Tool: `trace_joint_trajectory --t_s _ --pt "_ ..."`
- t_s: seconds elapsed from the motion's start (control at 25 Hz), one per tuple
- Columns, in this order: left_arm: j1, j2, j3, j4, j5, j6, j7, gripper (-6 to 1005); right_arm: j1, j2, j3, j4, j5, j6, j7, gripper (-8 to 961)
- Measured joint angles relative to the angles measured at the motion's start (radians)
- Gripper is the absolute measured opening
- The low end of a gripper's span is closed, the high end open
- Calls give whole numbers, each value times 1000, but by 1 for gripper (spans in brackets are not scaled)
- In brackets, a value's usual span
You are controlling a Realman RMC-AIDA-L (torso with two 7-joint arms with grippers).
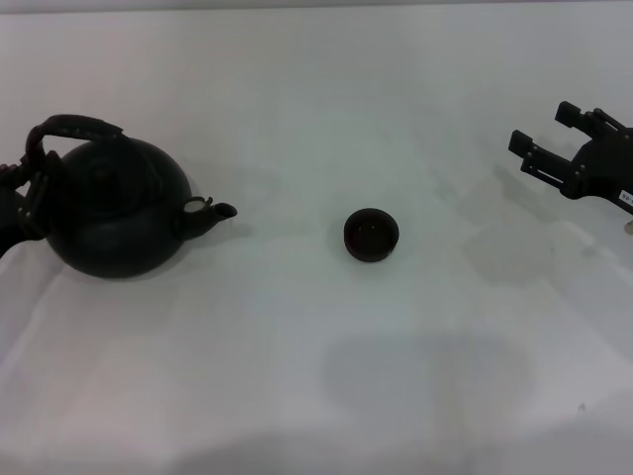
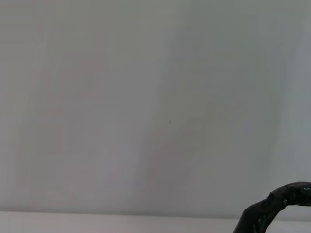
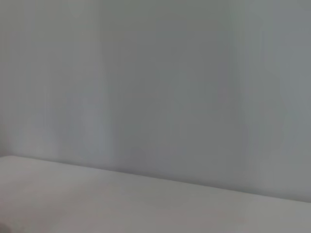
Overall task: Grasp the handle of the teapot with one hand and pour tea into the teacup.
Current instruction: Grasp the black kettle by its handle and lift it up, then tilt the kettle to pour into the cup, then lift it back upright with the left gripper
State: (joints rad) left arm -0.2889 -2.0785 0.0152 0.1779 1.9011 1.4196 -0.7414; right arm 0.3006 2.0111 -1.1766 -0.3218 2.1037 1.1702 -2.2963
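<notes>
The black teapot (image 1: pixel 119 213) stands on the white table at the far left, its short spout (image 1: pixel 220 210) pointing right toward the teacup. The arched handle (image 1: pixel 74 126) rises over its top and leans to the left. My left gripper (image 1: pixel 22 193) is at the left image edge, closed around the handle's left end. A dark piece of the handle (image 2: pixel 272 206) shows in a corner of the left wrist view. The small dark teacup (image 1: pixel 371 235) sits near the table's middle, well apart from the spout. My right gripper (image 1: pixel 544 127) hovers open and empty at the far right.
The white table (image 1: pixel 297 376) spreads around the pot and cup. The right wrist view shows only a plain grey wall and a strip of the table edge (image 3: pixel 97 199).
</notes>
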Motion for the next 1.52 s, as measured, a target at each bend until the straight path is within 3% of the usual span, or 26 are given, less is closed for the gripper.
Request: trace_joint_trajectory --t_s 0.36,0.8,1.24,1.52 --pt "-6 7 1 18 -9 8 -4 173 1 0 0 9 -2 1 0 845" --pt "-61 3 26 148 0 41 -98 162 2 0 0 10 -2 3 0 845" --pt "-128 1 85 245 0 37 -174 162 2 1 2 12 1 11 -11 844" --pt "-205 -2 183 303 -6 -44 -318 162 6 3 6 8 3 16 -12 844"
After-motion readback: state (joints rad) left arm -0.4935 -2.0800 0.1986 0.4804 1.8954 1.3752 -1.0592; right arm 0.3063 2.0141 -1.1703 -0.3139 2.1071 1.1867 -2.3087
